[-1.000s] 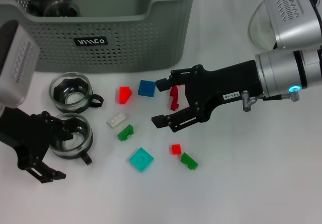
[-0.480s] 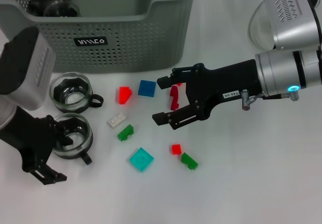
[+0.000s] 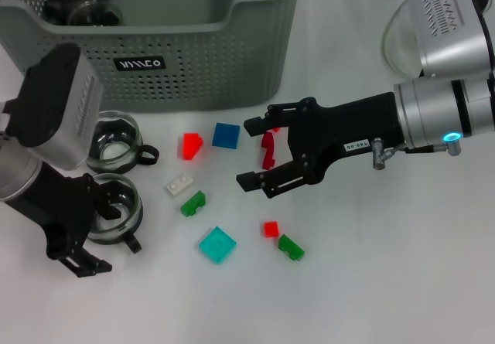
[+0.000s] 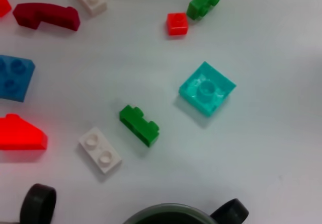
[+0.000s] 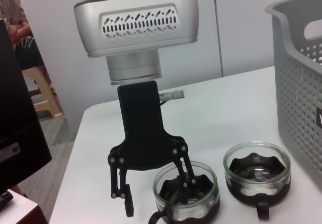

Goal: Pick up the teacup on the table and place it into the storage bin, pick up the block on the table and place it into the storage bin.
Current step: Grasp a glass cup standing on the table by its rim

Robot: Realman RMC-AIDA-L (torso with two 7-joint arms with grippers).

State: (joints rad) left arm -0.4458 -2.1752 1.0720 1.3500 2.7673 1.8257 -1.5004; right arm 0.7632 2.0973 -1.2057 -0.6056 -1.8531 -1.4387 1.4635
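Two glass teacups with black bases stand at the left of the table, the farther teacup (image 3: 116, 139) and the nearer teacup (image 3: 116, 207). My left gripper (image 3: 97, 237) is open at the nearer cup (image 5: 185, 191), one finger inside it and one outside its rim. A third cup (image 3: 77, 0) lies in the grey-green storage bin (image 3: 201, 58) at the back. My right gripper (image 3: 246, 153) is open, its fingers well above a dark red block (image 3: 267, 149). The left wrist view shows the cup rim (image 4: 166, 214) and loose blocks.
Scattered on the table are a red block (image 3: 190, 144), blue block (image 3: 226, 134), white block (image 3: 179, 184), green block (image 3: 192, 202), teal block (image 3: 217, 244), small red block (image 3: 270, 228) and another green block (image 3: 291, 246). A clear glass vessel (image 3: 396, 44) stands back right.
My left arm has swung to the right, its wrist housing now over the farther cup, and the gripper has shifted slightly right at the nearer cup. The right gripper has barely moved.
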